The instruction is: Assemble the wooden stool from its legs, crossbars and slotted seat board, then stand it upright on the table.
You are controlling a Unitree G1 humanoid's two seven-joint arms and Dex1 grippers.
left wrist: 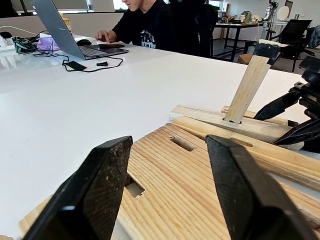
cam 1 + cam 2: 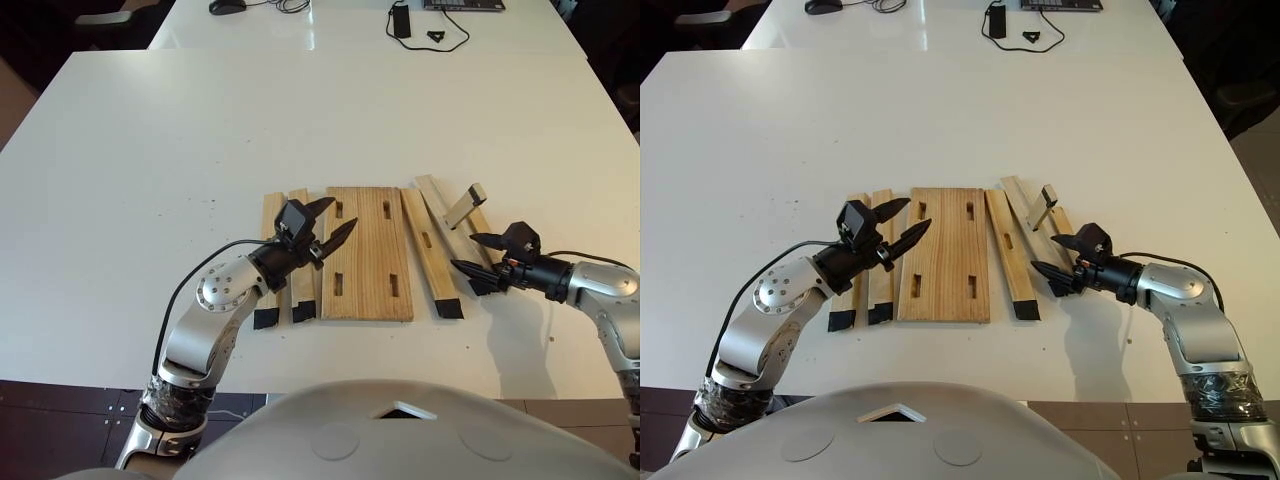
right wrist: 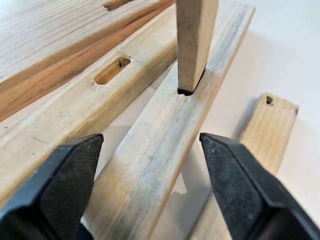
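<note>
Right gripper (image 2: pixel 464 252) open, empty, fingers straddling near end of the rightmost leg (image 3: pixel 160 150). Left gripper (image 2: pixel 338 216) open, empty, over the seat board (image 2: pixel 368 255) left edge. Board lies flat, mid-table. Beyond: 1 crossbar (image 2: pixel 463 208) stands tilted in that leg's slot. Risk: a jerky lift of the leg probably shakes the crossbar loose.
</note>
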